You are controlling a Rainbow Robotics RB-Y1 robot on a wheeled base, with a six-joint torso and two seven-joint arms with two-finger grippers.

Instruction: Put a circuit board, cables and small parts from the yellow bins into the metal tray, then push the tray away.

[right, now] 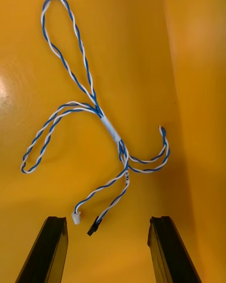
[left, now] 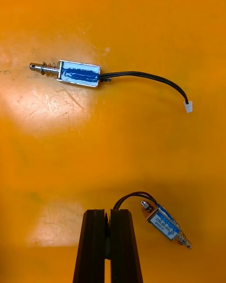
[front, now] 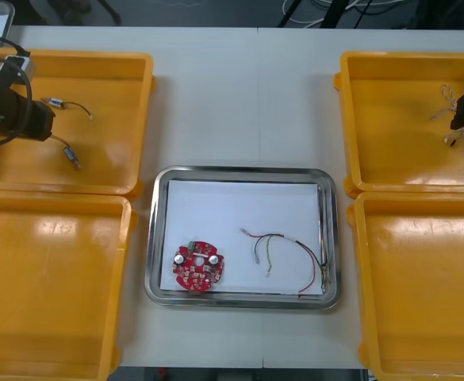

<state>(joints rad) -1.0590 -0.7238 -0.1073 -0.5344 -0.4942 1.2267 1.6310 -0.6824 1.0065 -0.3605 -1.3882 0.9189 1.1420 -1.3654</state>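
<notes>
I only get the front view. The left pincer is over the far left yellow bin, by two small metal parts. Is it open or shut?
Observer: The left pincer is shut. The left wrist view shows its fingers pressed together.
Child: Is it grabbing something?
Observer: The nearer small metal part has a black lead that curls right up to the tips. I cannot tell whether it is pinched.
Child: And the right pincer?
Observer: The right pincer is open. The two plug ends of the twisted blue and white cable show between its tips.
</notes>
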